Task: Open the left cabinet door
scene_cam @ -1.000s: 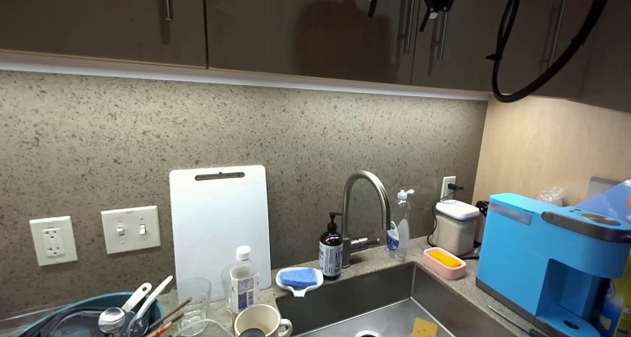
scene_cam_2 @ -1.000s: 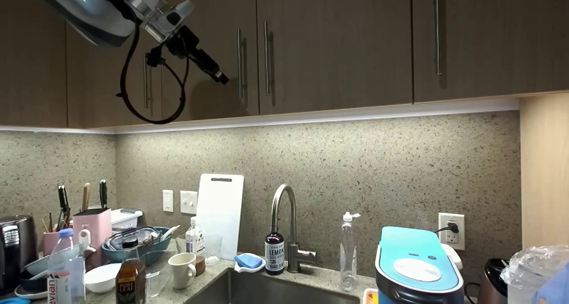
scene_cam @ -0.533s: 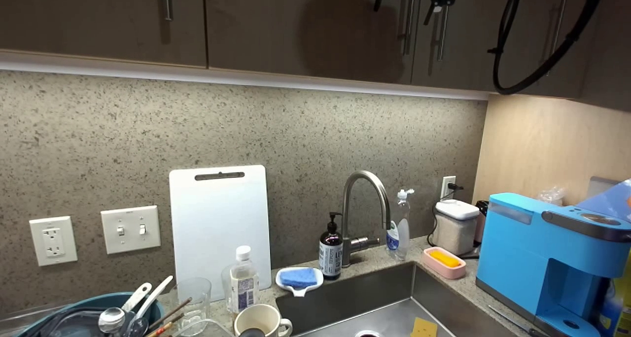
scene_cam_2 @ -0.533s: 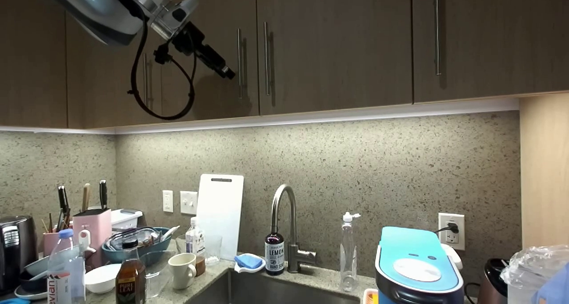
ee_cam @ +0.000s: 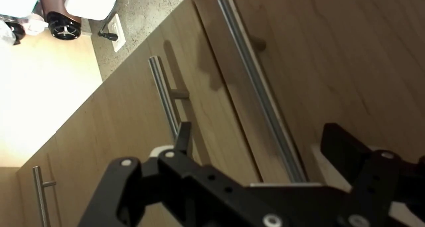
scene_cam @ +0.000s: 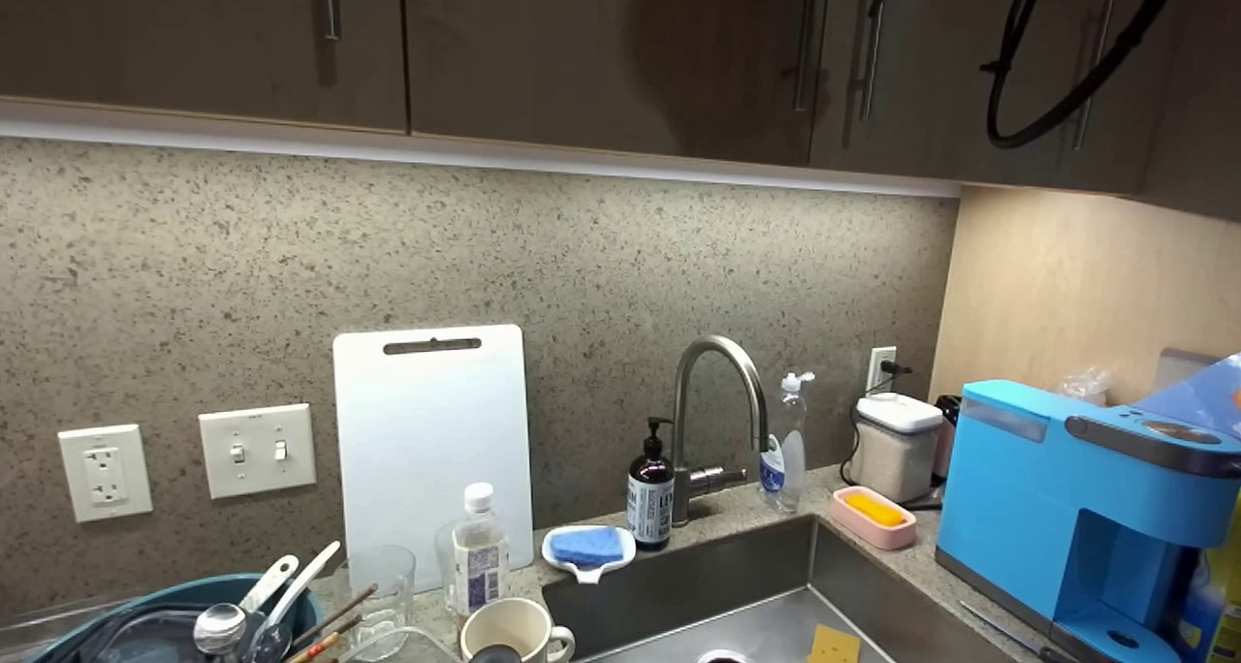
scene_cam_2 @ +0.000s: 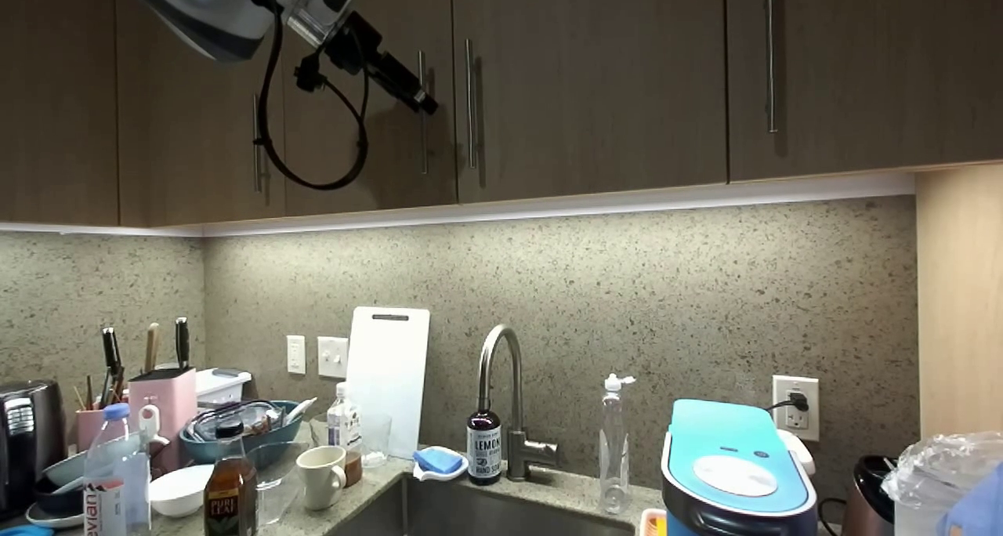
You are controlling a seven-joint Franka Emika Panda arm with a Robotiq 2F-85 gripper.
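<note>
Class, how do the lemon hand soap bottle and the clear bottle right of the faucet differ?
The lemon hand soap bottle is dark, the clear bottle transparent. The soap bottle has a black pump, the clear bottle a white cap. Both stand upright.

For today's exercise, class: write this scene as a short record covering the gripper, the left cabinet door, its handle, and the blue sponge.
Gripper: open, jaws parted
Left cabinet door: closed
Handle: vertical metal bar near the door's right edge
Grasp: not yet made; in the wrist view, handle appears between jaws
Blue sponge: on a white dish beside the soap bottle
</note>
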